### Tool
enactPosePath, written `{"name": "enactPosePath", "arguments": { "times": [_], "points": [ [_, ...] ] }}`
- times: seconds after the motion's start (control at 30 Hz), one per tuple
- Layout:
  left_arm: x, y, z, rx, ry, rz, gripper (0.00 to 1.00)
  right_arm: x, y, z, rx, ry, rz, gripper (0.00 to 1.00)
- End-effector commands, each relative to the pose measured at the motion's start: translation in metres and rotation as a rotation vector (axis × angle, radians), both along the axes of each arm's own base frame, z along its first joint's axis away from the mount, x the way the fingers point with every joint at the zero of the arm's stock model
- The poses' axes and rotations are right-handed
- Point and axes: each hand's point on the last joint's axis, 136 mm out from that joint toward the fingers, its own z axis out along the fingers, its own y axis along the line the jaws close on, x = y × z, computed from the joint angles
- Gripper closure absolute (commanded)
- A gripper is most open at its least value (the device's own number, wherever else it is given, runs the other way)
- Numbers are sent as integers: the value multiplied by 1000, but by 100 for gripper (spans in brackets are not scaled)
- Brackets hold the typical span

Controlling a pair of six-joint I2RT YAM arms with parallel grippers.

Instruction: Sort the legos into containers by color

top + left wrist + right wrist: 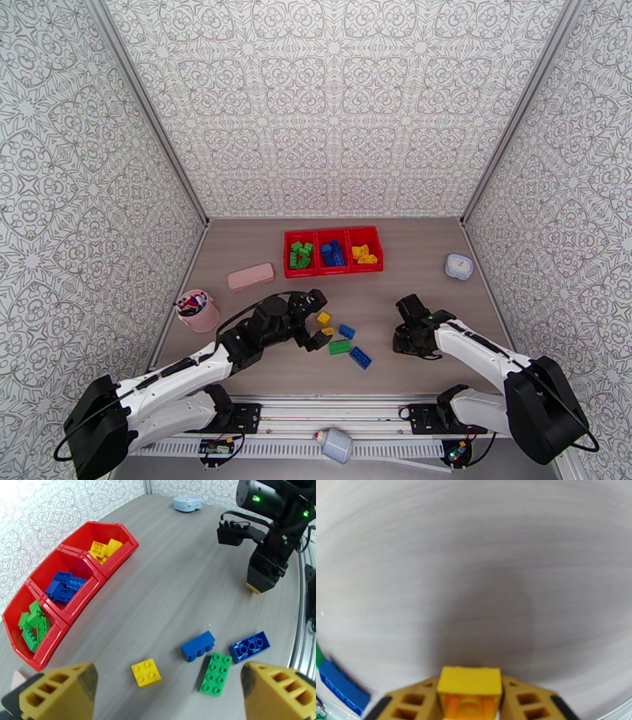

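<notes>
Right gripper (470,701) clamps a yellow brick (469,681) between its fingers, on the near side of the 3 bins (333,273). Left gripper (168,693) gapes wide above loose bricks (215,674), also nearer than the bins.

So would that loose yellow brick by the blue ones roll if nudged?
Probably not: the yellow brick is boxy and sits flat, so it should slide. It looks like stiff, glossy plastic, likely light and maybe slippery.
</notes>
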Motion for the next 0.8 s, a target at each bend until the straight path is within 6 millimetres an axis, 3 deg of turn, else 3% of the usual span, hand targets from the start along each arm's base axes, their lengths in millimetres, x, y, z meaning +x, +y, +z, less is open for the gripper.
{"name": "enactPosePath", "arguments": {
  "times": [0.0,0.2,0.37,0.57,0.77],
  "points": [
    [-4,-1,-2,4,-8,-16,0,6,-1,6,-21,-13,-1,65],
    [-4,-1,-2,0,-10,-14,0,10,2,14,-10,-29,4,69],
    [-3,-1,0,-8,-13,-12,0,25,8,31,3,-84,24,69],
    [3,-1,8,-54,-22,27,0,62,21,59,12,-190,45,69],
    [12,-5,27,-153,-33,76,0,106,50,87,95,-335,50,69]
  ]
}}
